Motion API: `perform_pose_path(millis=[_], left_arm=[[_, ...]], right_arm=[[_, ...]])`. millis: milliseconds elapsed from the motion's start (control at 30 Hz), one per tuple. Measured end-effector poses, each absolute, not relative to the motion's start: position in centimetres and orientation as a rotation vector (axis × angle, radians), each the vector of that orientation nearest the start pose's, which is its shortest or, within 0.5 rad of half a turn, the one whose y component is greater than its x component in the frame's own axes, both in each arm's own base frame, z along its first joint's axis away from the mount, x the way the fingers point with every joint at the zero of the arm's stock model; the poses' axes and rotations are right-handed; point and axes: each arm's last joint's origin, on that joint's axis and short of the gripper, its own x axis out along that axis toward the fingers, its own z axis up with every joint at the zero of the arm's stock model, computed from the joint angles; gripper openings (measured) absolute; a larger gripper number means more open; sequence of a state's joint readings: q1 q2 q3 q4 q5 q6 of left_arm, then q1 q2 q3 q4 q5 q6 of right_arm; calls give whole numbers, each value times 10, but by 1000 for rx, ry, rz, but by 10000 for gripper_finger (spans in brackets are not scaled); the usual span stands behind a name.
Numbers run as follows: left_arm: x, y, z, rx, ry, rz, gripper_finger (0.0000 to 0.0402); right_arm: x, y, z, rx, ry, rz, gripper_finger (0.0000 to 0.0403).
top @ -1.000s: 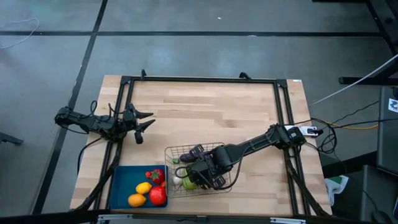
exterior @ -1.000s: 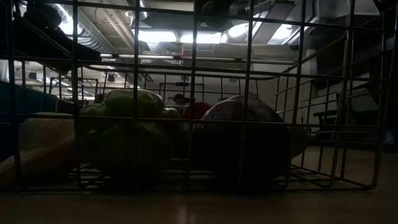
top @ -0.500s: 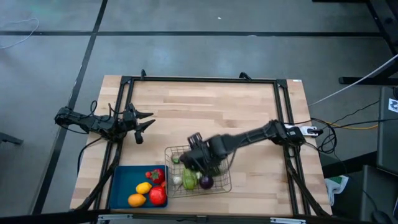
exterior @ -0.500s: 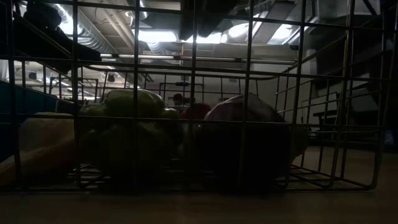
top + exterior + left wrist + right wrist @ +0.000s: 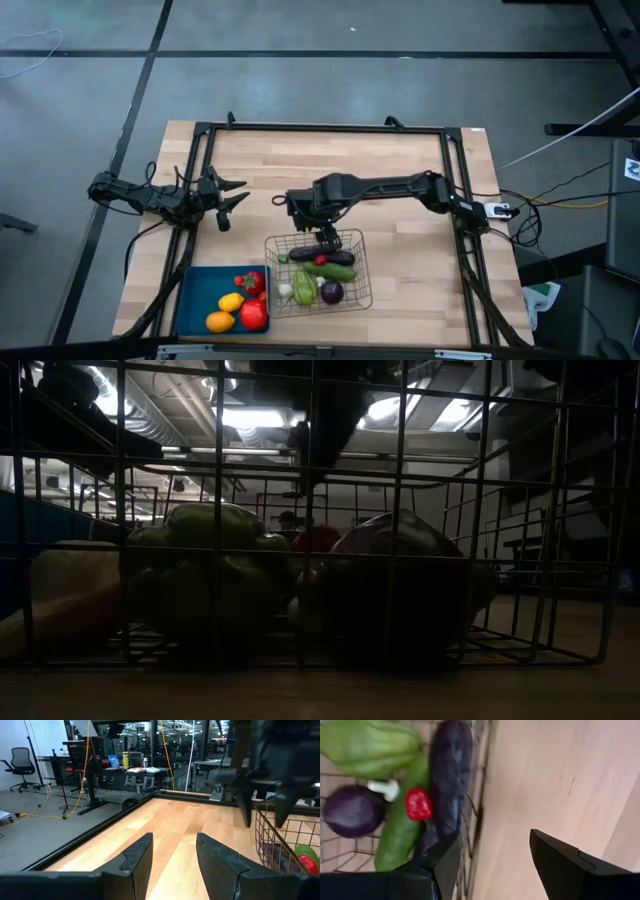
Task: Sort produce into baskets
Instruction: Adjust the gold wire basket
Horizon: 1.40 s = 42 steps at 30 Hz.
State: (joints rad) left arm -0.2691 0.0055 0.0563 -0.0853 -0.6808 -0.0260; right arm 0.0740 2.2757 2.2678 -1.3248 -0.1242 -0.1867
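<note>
Pale wooden plank tabletop framed by black metal rails, over a grey concrete floor. Bare wire-mesh basket near the front edge, holding a long dark purple eggplant, a green cucumber, a small red fruit, a round purple vegetable, a green pepper and white garlic. Solid blue plastic tray just left of the basket, with a yellow lemon, an orange and red pieces. Right gripper hung above the basket's far rim, fingers parted, empty. Left gripper well left of the basket, fingers apart, nothing between them. Beyond the table: desks, an office chair, glass walls.
</note>
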Motion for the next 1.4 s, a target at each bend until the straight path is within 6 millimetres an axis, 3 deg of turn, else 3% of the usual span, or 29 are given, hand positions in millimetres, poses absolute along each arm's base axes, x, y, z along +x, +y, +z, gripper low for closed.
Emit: perform_pose_path(millis=[367, 567, 800, 1100, 1400], left_arm=[[89, -6, 174, -10, 25, 412, 147], [90, -6, 174, -10, 25, 412, 147], [90, -6, 174, -10, 25, 412, 147], [90, -6, 174, -10, 26, 412, 147], [90, -6, 174, -10, 25, 412, 147]], right_arm=[[452, 37, 231, -114, 1435, 298, 216], [446, 44, 223, -119, 1495, 309, 126], [443, 77, 224, -148, 1487, 371, 13], [433, 112, 223, -107, 1525, 350, 29], [428, 126, 223, -27, 1554, 263, 16]])
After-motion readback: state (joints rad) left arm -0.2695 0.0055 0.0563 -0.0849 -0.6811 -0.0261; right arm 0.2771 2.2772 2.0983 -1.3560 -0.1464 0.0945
